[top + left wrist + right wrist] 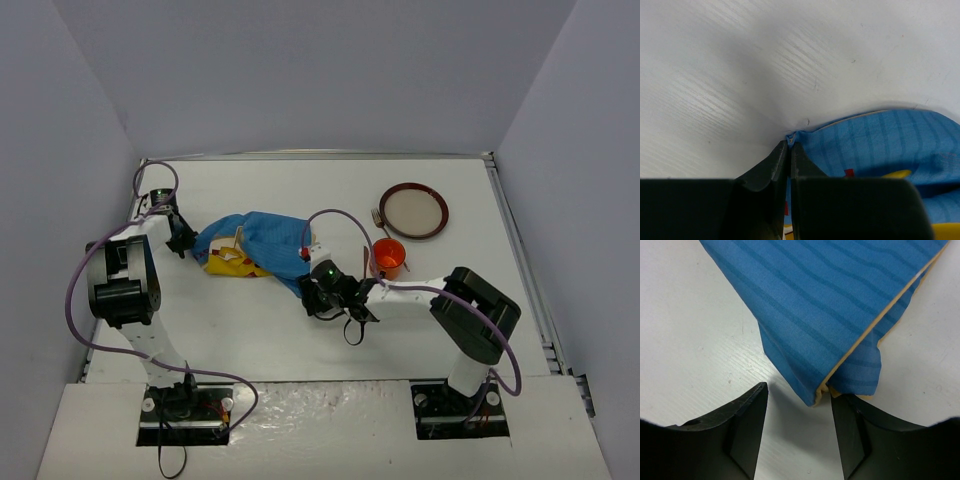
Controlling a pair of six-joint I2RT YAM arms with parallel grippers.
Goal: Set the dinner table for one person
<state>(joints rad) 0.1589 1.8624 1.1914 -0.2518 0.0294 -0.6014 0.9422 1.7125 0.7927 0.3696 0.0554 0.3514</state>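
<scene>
Overhead, surface (300,190): white with a thin metal rim, filling the floor of the view, and everything rests on it.
Overhead, placemat (265,240): blue cloth, bunched and folded over itself, lying on the surface a little left of its middle; a yellow patch shows on its near left part.
Overhead, left gripper (183,240): right at the placemat's left edge.
Overhead, right gripper (318,298): at the placemat's near right corner.
Overhead, plate (413,210): round and dark-rimmed, well apart from the placemat, out to its right.
Overhead, fork (378,218): between placemat and plate, just beside the plate's rim.
Overhead, orange cup (388,257): right of the placemat, nearer than the plate.
Left wrist, left gripper (790,145): jaws pressed together, pinching the very tip of the placemat (880,145); bare surface (740,75) lies beyond.
Right wrist, right gripper (799,392): jaws spread wide, holding nothing; a folded corner of the placemat (830,305), with its cream edging, points into the gap, and pale surface (690,340) shows either side.
</scene>
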